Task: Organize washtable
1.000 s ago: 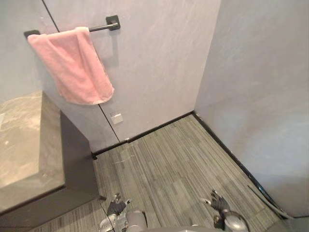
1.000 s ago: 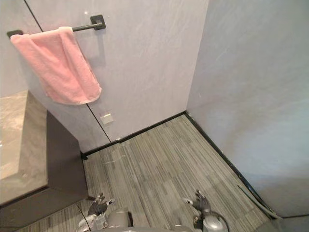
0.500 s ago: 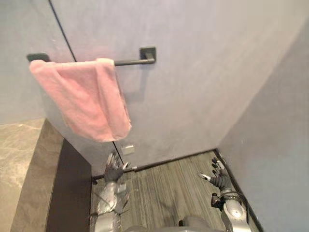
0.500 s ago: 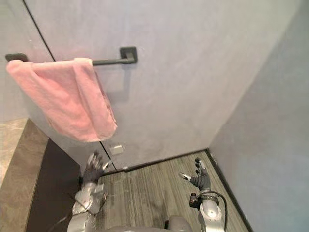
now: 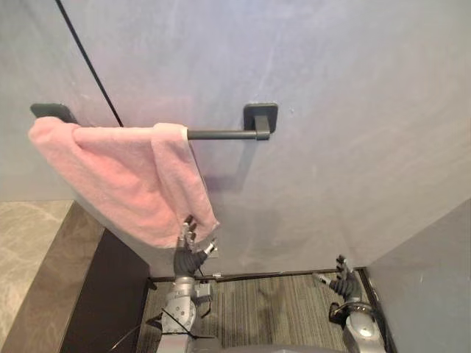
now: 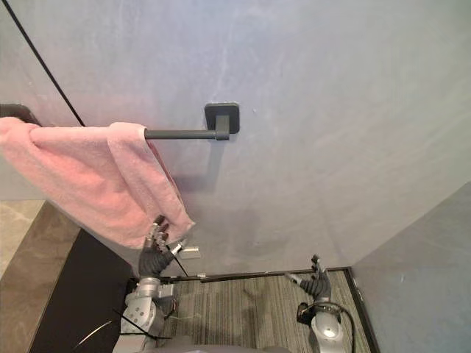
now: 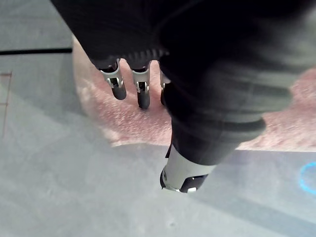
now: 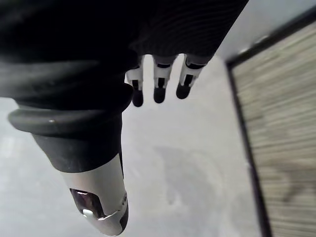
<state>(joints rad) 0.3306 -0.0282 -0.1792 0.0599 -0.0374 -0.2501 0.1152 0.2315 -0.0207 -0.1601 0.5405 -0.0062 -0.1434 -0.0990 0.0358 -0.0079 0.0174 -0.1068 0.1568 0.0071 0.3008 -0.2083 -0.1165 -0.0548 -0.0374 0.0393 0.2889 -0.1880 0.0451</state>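
The left hand (image 5: 190,254), fingers straight and empty, is hovering just beneath the low corner of the pink towel (image 5: 118,173) draping lengthwise along the towel bar (image 5: 221,134), nearer than the open, idle right hand (image 5: 342,283).

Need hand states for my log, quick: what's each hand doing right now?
Left hand: open, fingers straight at the lower corner of the pink towel.
Right hand: open, holding nothing.

A dark towel bar (image 5: 221,134) on the grey wall carries a pink towel (image 5: 118,176), draped over its left part and bunched toward the middle. Below left, the stone-topped washtable (image 5: 29,243) stands on the striped grey floor (image 5: 280,309).
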